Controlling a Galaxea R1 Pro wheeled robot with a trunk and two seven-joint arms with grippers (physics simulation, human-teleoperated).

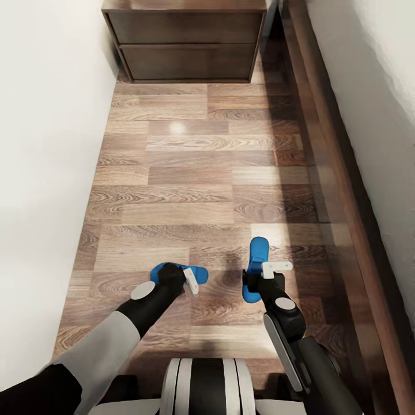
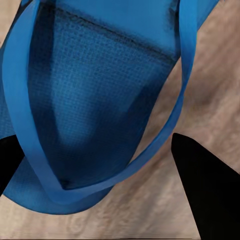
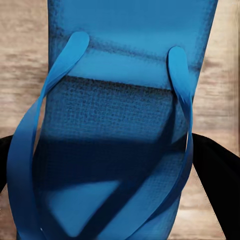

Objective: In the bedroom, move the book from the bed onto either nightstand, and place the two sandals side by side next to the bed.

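The left gripper (image 1: 189, 282) sits over one bright blue flat sandal (image 1: 176, 272), which lies on the light brown wood-plank floor (image 1: 196, 173) with its long axis crosswise to the aisle. The right gripper (image 1: 271, 270) sits over the second blue sandal (image 1: 257, 266), whose long axis runs lengthwise — toward the low dark-brown wooden nightstand (image 1: 187, 40) — so the two soles lie roughly at right angles.

In the left wrist view, the dark fingertips (image 2: 210, 190) straddle the sandal's strap (image 2: 170, 125), spread apart on either side. In the right wrist view, the dark fingers (image 3: 215, 170) likewise flank the sole. Whether either pair actually presses the sandal cannot be told.

The second sandal lies nearer the dark brown bed frame (image 1: 340, 190). Judged from this layout, the crosswise sandal needs turning to lie parallel beside the other.
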